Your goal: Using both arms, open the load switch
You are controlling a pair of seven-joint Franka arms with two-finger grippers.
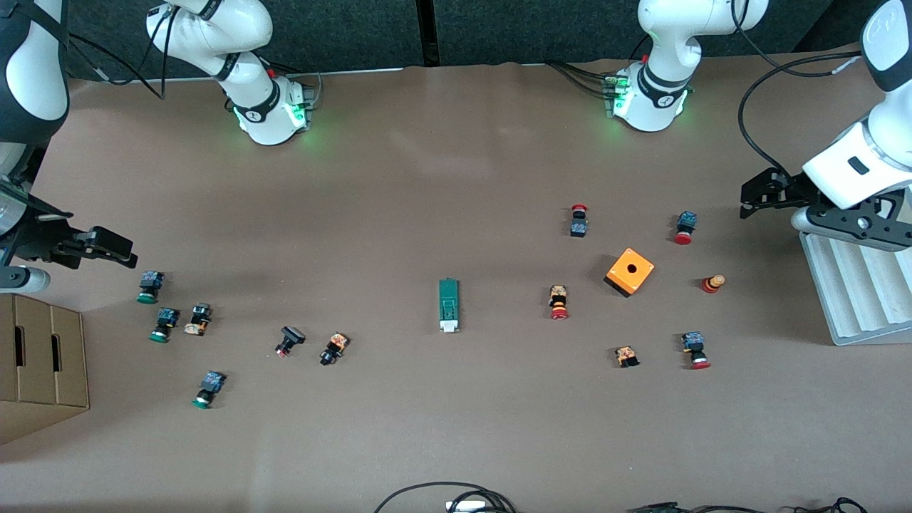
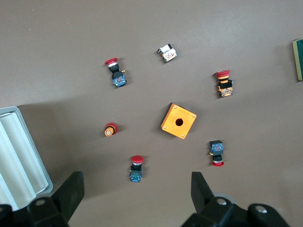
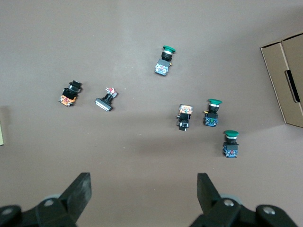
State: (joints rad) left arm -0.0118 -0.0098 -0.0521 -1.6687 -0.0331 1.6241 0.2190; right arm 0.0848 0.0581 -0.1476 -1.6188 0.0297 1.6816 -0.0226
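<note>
Starting layout for a 2-arm opening task. The load switch (image 1: 448, 306), a slim dark-green block with a white end piece, lies flat and alone near the middle of the counter (image 1: 442, 178), its white end toward the front camera. It sits roughly midway between the 2 arms, probably so that each can take 1 end.

The left hand (image 1: 757, 197) hangs over the counter's edge at the left arm's end, just above a pale ribbed tray (image 1: 855, 292), its fingers (image 2: 71, 189) spread wide and holding nothing. The right hand (image 1: 107, 249) hovers at the right arm's end, above a cardboard box (image 1: 43, 363), likewise spread and empty. Both wait well apart from the switch, which keeps the working area unobstructed.

Distractors fall into 2 clusters. Red-capped push buttons (image 1: 558, 302) and an orange cube (image 1: 630, 271) with a round hole lie toward the left arm's end; green-capped push buttons (image 1: 149, 287) lie toward the right arm's end. From the left wrist view only a sliver of the switch shows, so its lid detail cannot be judged there.

No step has begun: each hand must first travel inward to the switch.
</note>
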